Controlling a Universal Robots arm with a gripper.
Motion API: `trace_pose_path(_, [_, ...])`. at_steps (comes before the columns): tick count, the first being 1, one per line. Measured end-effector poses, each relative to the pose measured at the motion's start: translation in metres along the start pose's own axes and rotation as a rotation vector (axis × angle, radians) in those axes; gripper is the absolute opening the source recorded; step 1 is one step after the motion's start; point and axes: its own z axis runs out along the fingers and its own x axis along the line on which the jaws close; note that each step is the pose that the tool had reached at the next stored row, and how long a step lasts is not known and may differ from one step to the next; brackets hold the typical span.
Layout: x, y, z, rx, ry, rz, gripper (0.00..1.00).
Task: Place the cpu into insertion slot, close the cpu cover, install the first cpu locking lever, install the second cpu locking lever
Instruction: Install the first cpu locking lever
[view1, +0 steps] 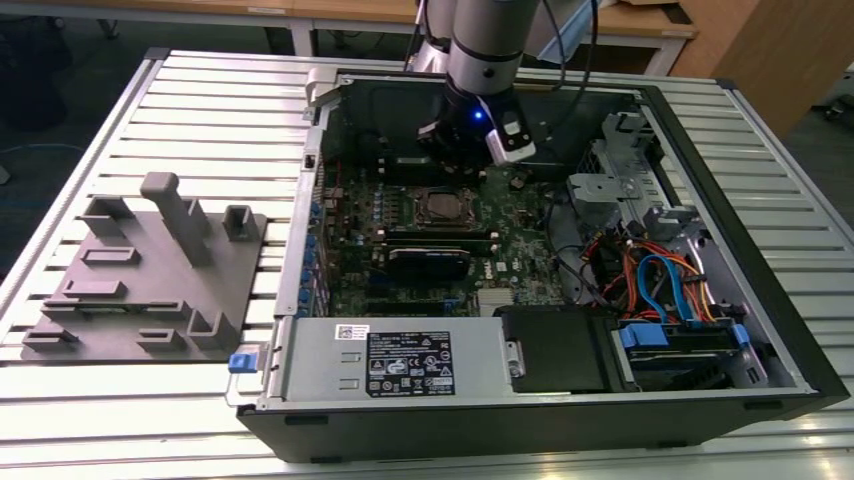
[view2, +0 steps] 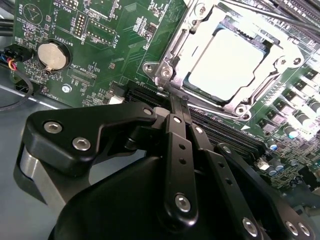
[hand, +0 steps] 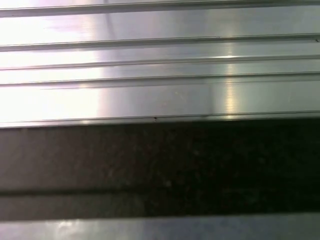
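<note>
Cpu (view2: 225, 67) lies flat in the insertion slot (view2: 156, 68), silver top facing up (it is square, so I log no long axis). The cpu cover (view2: 197, 47) is folded down over its edges. Gripper (view2: 176, 102): fingers drawn together, nothing seen between them. The tip is just beside the slot's corner; I cannot tell whether it touches.

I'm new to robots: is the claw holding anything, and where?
Nothing that shows: the gripper is shut, tip beside the cpu cover, the cpu beneath it.
</note>
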Motion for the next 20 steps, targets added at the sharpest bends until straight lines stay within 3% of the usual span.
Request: trace_pose_path(20, [-0.0011, 0.0, -0.0003, 0.0002, 0.0002, 0.0, 0.1])
